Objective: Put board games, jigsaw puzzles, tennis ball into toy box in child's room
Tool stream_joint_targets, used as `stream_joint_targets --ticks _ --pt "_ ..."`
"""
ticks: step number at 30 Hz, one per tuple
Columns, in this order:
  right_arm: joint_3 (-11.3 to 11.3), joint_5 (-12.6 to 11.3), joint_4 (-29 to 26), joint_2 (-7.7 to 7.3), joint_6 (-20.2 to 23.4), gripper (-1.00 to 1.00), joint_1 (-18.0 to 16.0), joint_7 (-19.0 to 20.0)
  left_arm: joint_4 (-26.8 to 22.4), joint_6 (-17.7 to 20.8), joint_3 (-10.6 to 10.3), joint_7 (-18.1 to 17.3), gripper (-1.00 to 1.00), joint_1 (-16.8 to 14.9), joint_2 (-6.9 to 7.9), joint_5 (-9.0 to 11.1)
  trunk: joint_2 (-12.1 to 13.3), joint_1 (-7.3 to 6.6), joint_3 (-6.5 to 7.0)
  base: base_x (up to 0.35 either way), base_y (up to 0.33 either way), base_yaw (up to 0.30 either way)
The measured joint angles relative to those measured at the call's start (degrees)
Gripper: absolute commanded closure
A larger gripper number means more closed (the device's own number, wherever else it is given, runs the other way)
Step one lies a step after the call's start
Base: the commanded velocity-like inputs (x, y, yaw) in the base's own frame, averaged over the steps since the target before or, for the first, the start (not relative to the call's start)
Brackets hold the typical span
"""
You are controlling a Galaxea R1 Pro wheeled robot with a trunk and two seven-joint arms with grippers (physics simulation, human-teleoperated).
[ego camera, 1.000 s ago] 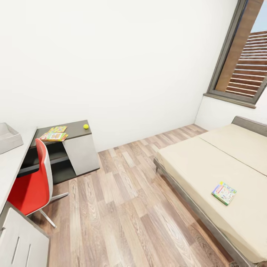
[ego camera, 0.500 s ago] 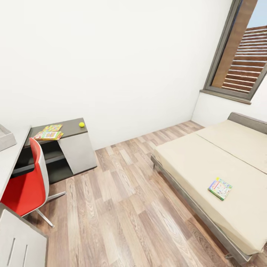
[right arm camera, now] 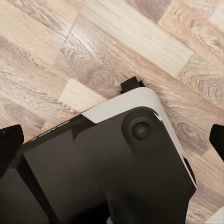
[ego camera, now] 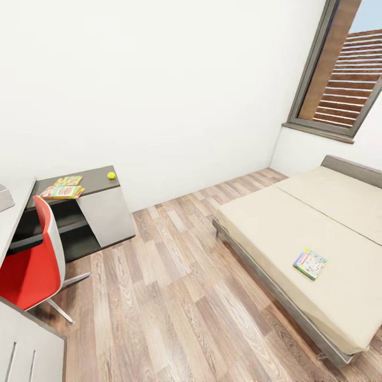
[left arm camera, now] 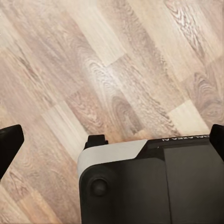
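A multicolour board game lies flat on the cream bed, near its front edge at the right. On the table's dark grey cabinet section at the left lie a jigsaw puzzle, a colourful flat box just in front of it, and the tennis ball at the far corner. A sliver of the light-grey toy box shows at the left edge. My left gripper and right gripper hang open over the wood floor, with nothing between the fingers.
A red chair stands at the pale desk top. A wide strip of plank floor runs between table and bed. A window sits at the back right. My own black and white base lies under both wrists.
The whole picture has shifted left and slightly up as the camera turned right. The toy box has slid almost out of frame. The toys themselves lie where they were.
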Motion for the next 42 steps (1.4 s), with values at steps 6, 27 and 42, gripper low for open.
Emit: stream_joint_targets --ticks 6,27,42 --pt "0.0 0.0 0.0 0.0 0.0 -1.0 0.0 0.0 0.0 -0.4 0.1 0.0 -1.0 0.0 0.12 0.1 0.0 -0.01 -0.56 0.047 0.025 -0.064" --pt "0.1 0.0 0.0 0.82 -1.3 -1.0 0.0 0.0 0.0 -0.6 -0.1 0.1 -1.0 0.0 0.07 -0.2 0.0 -0.03 -1.36 0.285 0.062 -0.007" --pt "0.1 0.0 0.0 0.93 -1.6 -1.0 0.0 0.0 0.0 -0.6 -0.1 0.1 -1.0 0.0 0.06 -0.3 0.0 0.0 -1.96 0.148 0.0 0.176"
